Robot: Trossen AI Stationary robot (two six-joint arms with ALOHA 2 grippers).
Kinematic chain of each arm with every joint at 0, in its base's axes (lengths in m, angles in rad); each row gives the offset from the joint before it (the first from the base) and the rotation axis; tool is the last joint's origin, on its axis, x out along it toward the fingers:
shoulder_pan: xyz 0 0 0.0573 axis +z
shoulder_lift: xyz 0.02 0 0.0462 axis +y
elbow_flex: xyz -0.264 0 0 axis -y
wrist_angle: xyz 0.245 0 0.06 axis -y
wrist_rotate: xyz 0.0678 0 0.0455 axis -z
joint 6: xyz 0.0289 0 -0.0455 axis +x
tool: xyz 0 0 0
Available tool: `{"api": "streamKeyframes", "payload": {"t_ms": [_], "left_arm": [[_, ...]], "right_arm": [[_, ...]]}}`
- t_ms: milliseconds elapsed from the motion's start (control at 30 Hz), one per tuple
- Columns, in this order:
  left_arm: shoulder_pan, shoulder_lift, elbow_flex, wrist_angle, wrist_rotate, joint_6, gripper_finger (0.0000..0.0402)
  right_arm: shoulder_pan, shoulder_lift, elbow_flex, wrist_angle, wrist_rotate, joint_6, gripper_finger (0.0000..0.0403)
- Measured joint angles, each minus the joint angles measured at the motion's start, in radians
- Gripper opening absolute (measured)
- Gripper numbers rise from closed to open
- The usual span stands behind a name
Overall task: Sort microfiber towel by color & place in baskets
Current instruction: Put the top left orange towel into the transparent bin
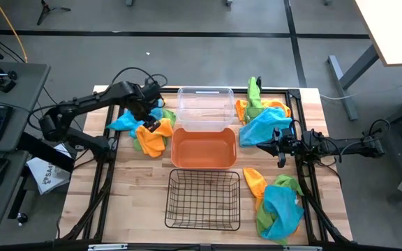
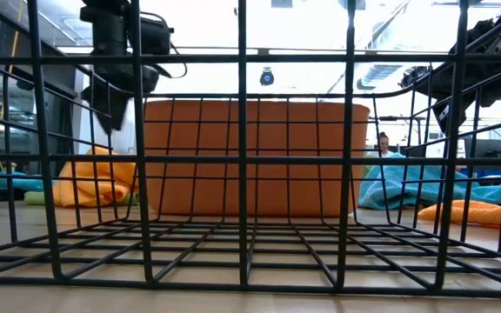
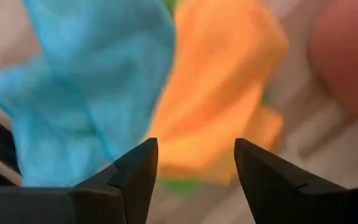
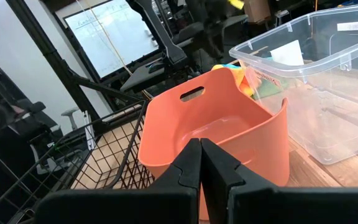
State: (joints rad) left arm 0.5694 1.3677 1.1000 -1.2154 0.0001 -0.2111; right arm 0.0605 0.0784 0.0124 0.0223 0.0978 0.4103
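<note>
Our left claw (image 3: 192, 163) hangs open and empty over the orange towel (image 1: 153, 136) near the desk's far left corner. We should pinch only orange, sparing the blue towel (image 1: 125, 122). Our right claw (image 4: 201, 163) waits closed and empty beside the orange bin (image 1: 203, 148).

Both arms are dark and jointed, trailing black cables, each hand (image 3: 194, 171) ending in wedge-shaped fingers.
</note>
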Motion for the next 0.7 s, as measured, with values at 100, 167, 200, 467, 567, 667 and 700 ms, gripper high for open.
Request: {"api": "streamKeyframes", "payload": {"t_ms": [100, 167, 200, 467, 567, 667, 700], "left_arm": [[0.001, 0.022, -0.018, -0.043, 0.018, 0.047, 0.0202], [0.005, 0.048, -0.03, -0.054, 0.019, 0.084, 0.0202], [0.005, 0.063, -0.034, -0.054, 0.019, 0.104, 0.0202], [0.005, 0.166, -0.03, -0.016, -0.047, 0.206, 0.0202], [0.003, 0.181, -0.03, -0.046, -0.028, 0.216, 0.0202], [-0.009, 0.182, -0.03, -0.072, -0.02, 0.24, 0.0187], [-0.014, 0.181, -0.03, -0.073, -0.019, 0.241, 0.0175]], "right_arm": [[0.0, 0.0, 0.0, 0.0, 0.0, 0.0, 0.0], [0.0, 0.0, 0.0, 0.0, 0.0, 0.0, 0.0], [0.0, 0.0, 0.0, 0.0, 0.0, 0.0, 0.0], [0.0, 0.0, 0.0, 0.0, 0.0, 0.0, 0.0], [0.0, 0.0, 0.0, 0.0, 0.0, 0.0, 0.0], [0.0, 0.0, 0.0, 0.0, 0.0, 0.0, 0.0], [0.0, 0.0, 0.0, 0.0, 0.0, 0.0, 0.0]]}}
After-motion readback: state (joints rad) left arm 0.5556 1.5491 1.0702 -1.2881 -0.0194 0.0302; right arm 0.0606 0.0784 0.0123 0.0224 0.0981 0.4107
